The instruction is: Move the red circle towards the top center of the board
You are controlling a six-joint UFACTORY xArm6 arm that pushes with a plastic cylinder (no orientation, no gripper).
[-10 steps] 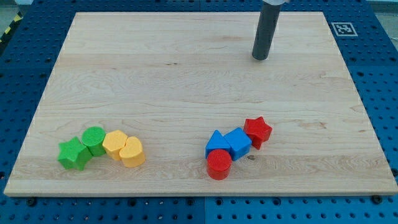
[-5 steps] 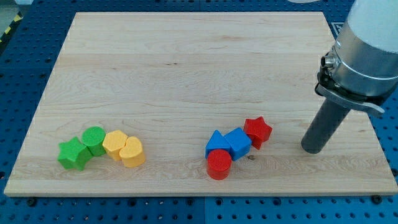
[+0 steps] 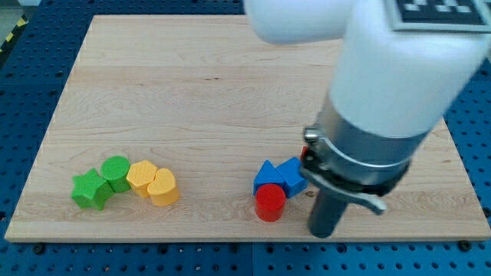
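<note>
My tip has swung from the right edge down beside the red circle, gripping nothing, just right of it near the board's bottom, lining up a push.

On our wooden bench lie a green star, green circle and two yellow blocks, huddled touching. Rightward we see two blue blocks touching the red circle.

A single camera looks down at an angle from the near edge onto the pale wooden board, fairly close, the white arm filling the frame's right.
</note>
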